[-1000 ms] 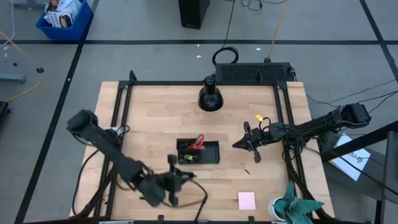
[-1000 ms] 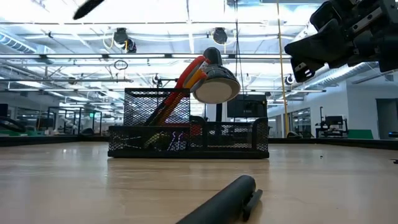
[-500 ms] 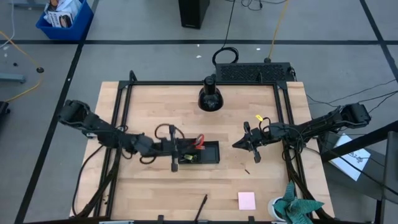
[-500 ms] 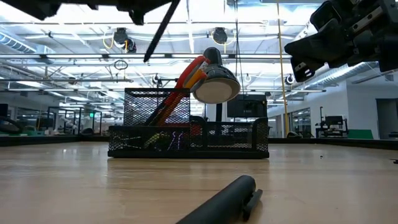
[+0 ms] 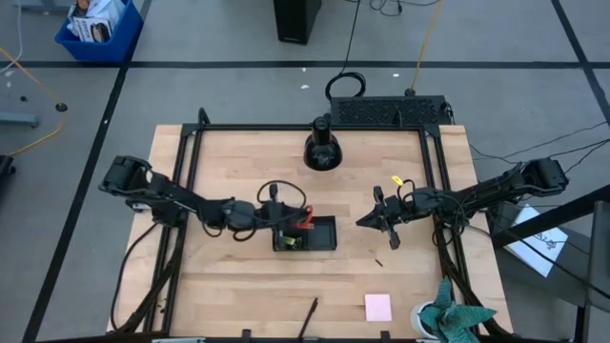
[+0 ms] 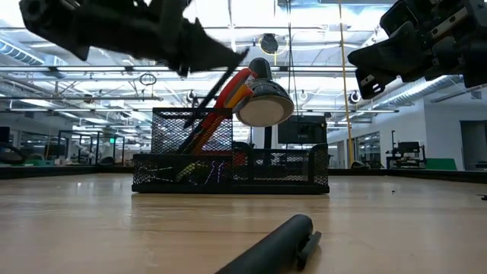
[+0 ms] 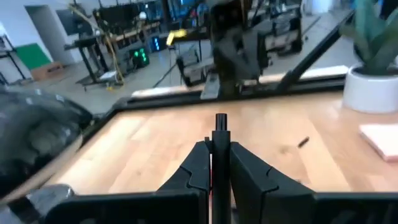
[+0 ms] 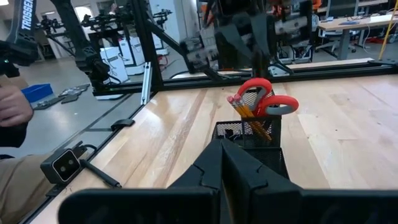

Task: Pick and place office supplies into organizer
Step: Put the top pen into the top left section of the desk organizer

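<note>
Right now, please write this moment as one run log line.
left claw: shut on pen, above organizer | right claw: shut, empty, waiting at right | second pen: on table

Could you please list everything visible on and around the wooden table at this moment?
Black mesh organizer: one, table centre.
Red-handled scissors: one, upright in the organizer.
Orange pencils: several, beside the scissors.
Thin dark pen: one, held over the organizer.
Second dark pen: one, front edge.
Pink sticky-note pad: one, front right.
Black dome-shaped object: one, rear centre.
Teal-green potted plant: one, front right corner.
Left gripper: shut on the pen.
Right gripper: shut, hovering right of the organizer.
</note>
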Motion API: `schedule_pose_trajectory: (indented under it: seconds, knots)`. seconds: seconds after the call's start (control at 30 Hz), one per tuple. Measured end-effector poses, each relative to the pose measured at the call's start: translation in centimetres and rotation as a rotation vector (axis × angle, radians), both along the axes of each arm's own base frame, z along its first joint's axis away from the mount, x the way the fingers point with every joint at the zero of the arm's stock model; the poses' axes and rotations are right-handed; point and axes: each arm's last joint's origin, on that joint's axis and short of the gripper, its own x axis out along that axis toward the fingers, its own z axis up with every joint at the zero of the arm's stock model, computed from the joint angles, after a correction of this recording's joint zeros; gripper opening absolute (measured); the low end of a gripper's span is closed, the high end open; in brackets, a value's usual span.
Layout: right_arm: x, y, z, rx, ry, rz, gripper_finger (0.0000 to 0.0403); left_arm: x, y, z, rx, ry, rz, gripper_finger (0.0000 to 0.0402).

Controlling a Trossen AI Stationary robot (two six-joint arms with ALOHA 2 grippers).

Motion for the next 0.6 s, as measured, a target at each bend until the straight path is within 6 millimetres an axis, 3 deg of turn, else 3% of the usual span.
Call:
schedule_pose_trajectory:
  seconds: [0.23,0.6]
  knots:
    - [0.0,0.0,0.0,-0.004,0.000,0.000,0.0000,0.2,0.9,-1.9,-0.015,0.052,0.030,0.0035]
    - [0.0,0.0,0.0,-0.011,-0.002,0.001,0.0000,-3.9,1.1,-3.8,-0.120,-0.111,0.077,0.0035]
